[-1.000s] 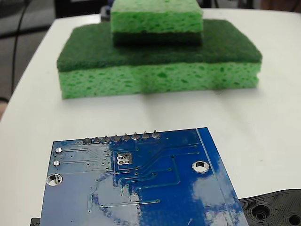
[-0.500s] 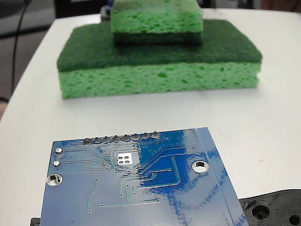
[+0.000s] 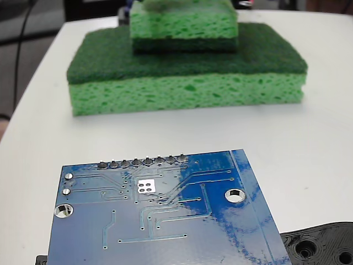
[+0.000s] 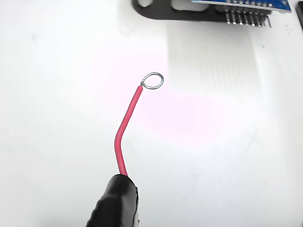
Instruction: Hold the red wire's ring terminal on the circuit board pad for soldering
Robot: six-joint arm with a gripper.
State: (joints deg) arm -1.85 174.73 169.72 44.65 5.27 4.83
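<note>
Red wire (image 4: 124, 130) ring terminal (image 4: 153, 81) hangs well short of the circuit board (image 3: 165, 215); end effector state unclear

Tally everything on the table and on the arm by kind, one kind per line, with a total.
Green sponges: 2, small stacked on large
Blue circuit board: 1
Black plastic piece with holes: 1
Red wire with ring: 1
Total: 5

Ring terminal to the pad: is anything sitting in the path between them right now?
Nothing visible does. In the wrist view the ring terminal hangs over bare white table, with the circuit board ahead at the top edge. In the fixed view the pad lies uncovered; the stacked green sponges sit behind the board.
</note>
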